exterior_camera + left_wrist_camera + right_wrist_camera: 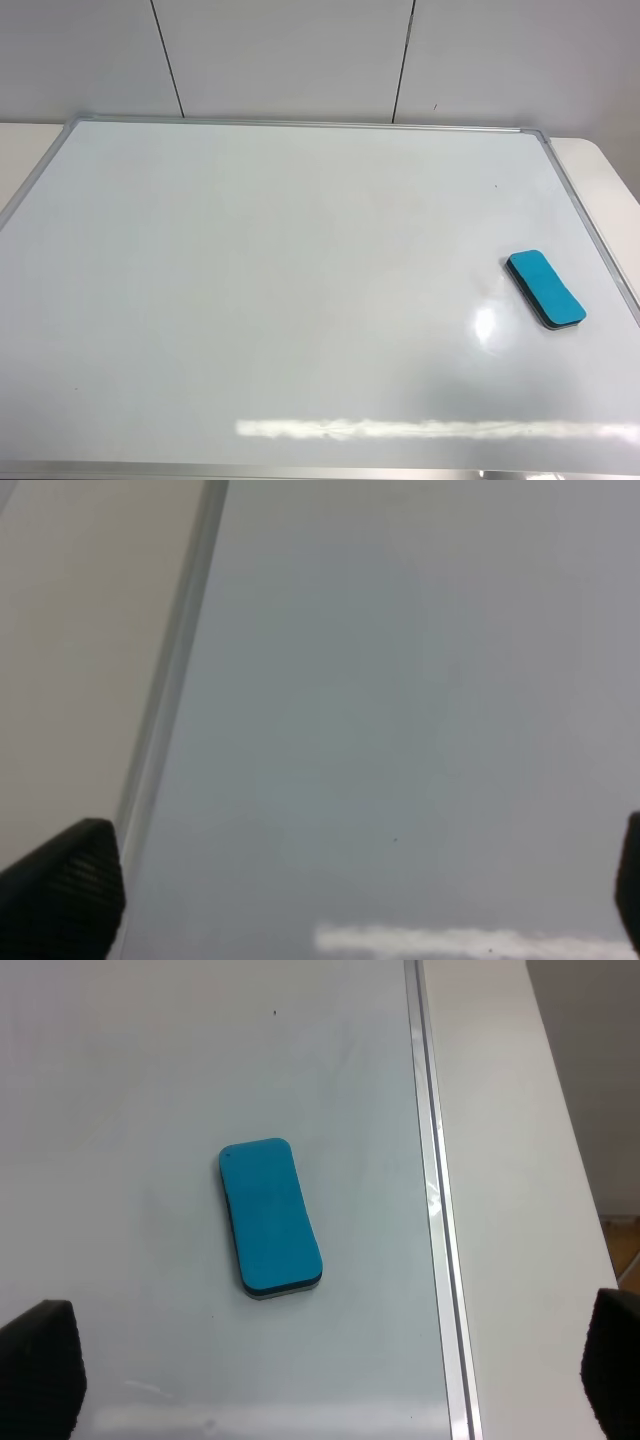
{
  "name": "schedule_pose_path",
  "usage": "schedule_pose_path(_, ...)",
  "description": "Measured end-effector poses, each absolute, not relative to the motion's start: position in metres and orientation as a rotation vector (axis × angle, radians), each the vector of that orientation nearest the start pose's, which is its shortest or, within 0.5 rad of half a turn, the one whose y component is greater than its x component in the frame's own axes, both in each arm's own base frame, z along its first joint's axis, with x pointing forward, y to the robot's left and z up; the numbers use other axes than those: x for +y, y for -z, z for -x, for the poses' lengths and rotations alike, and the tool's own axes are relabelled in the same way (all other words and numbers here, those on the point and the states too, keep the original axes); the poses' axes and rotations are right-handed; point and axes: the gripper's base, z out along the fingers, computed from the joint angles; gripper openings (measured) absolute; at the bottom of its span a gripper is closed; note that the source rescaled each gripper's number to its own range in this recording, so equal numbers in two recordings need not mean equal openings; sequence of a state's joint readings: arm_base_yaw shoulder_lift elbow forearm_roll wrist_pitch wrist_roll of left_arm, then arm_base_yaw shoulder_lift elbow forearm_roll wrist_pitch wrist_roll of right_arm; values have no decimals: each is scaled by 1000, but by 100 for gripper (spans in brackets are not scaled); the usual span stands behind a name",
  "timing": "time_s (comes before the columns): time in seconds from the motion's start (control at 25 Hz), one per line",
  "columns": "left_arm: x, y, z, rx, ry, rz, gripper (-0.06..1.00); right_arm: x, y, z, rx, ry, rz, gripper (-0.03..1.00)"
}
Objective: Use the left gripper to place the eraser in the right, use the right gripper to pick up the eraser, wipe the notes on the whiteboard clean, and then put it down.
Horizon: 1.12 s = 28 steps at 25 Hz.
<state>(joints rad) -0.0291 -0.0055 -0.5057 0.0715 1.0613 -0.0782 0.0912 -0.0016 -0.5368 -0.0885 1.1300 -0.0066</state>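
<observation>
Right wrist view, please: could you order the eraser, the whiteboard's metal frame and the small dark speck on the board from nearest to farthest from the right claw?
1. The eraser, lying flat on the whiteboard, ahead of the open right claw.
2. The frame, off to one side; too close to the eraser to rank firmly.
3. The dark speck, well beyond the eraser.

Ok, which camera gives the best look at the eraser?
The right wrist view: the eraser lies near the middle, large, its dark underside layer visible. The exterior high view shows it smaller, near the whiteboard's right edge. The left wrist view doesn't show it.

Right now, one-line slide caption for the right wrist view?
Teal eraser lies flat on whiteboard near its frame; open right gripper above, empty.
</observation>
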Motion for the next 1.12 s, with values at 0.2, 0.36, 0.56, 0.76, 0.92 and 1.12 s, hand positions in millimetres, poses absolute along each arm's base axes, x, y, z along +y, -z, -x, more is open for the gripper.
schedule_pose_path(0.2,6,-279,6,2031,-18,54,100,-8,-282,12,2071,51,84,100)
schedule_pose_path(0.36,6,-279,6,2031,-18,54,100,-9,-282,12,2075,42,64,100)
schedule_pose_path(0.56,6,-279,6,2031,-18,54,100,-10,-282,12,2075,51,-9,100)
schedule_pose_path(0.76,6,-279,6,2031,-19,54,100,-11,-282,12,2073,59,-36,100)
schedule_pose_path(0.92,6,-279,6,2031,-19,54,100,-11,-282,12,2073,57,-36,100)
schedule_pose_path(1.12,6,-279,6,2031,-19,54,100,-11,-282,12,2073,56,-36,100)
